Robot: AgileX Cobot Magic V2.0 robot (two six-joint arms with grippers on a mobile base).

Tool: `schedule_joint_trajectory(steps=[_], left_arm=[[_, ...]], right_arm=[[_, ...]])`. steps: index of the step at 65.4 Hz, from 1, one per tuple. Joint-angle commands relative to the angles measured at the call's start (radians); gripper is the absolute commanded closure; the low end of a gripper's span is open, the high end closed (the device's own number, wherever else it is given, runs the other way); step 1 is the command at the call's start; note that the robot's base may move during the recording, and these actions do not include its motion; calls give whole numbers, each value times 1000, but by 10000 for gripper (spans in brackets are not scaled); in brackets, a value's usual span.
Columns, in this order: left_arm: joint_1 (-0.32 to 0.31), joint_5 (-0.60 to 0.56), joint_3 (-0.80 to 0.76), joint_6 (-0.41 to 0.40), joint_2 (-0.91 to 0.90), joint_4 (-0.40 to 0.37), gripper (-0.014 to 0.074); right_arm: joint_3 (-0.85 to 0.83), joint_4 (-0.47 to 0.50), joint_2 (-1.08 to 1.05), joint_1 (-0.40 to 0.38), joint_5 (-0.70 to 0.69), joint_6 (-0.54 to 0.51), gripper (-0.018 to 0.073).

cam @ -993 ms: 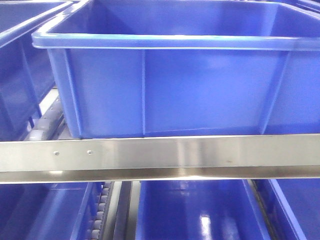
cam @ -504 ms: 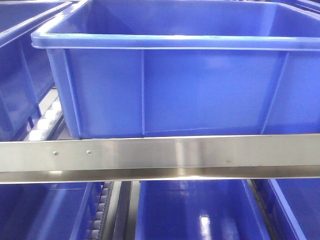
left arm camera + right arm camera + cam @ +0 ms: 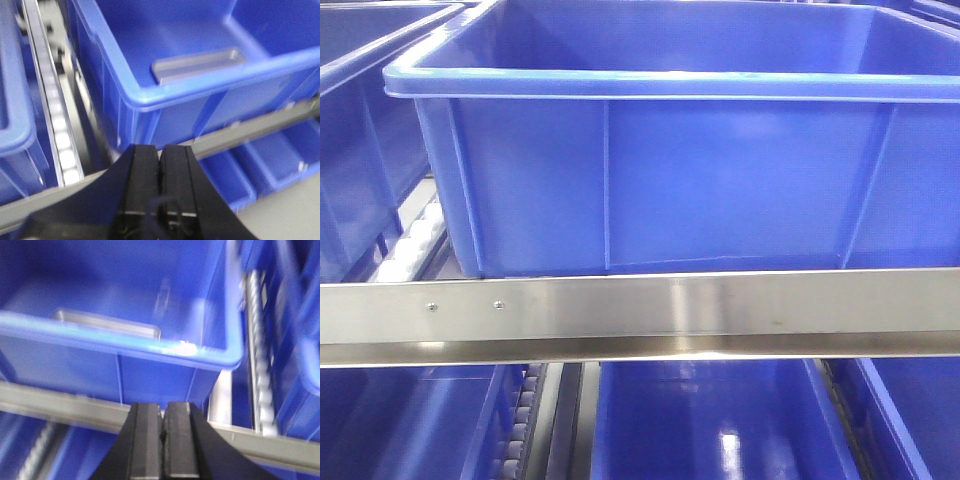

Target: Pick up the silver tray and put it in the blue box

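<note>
Now both shut and empty: left gripper (image 3: 160, 150) pinched closed with nothing between its fingers, right gripper (image 3: 162, 410) the same, each hanging outside and below the rim of the blue box (image 3: 150, 100). Inside, lying on the floor against the near wall, the silver tray (image 3: 197, 65), seen too from the right wrist (image 3: 107, 322). Hardly any change in the front view over the last second — same box (image 3: 670, 180), same steel rail (image 3: 640, 315), only a slight shift of framing. Placement apparently done; arms likely clear.
</note>
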Motion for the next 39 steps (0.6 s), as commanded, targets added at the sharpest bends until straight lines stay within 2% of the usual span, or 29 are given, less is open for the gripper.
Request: schedule_joint_trajectory(steps=[1, 12, 39], left_arm=[[-4, -83, -27, 3, -51, 13, 701], [-4, -83, -27, 3, -109, -1, 701], [-4, -83, -27, 3, -107, -14, 701]], right_arm=[[-24, -27, -65, -1, -84, -8, 508], [-24, -27, -124, -1, -82, -8, 509], [-24, -28, -124, -1, -77, -8, 510]])
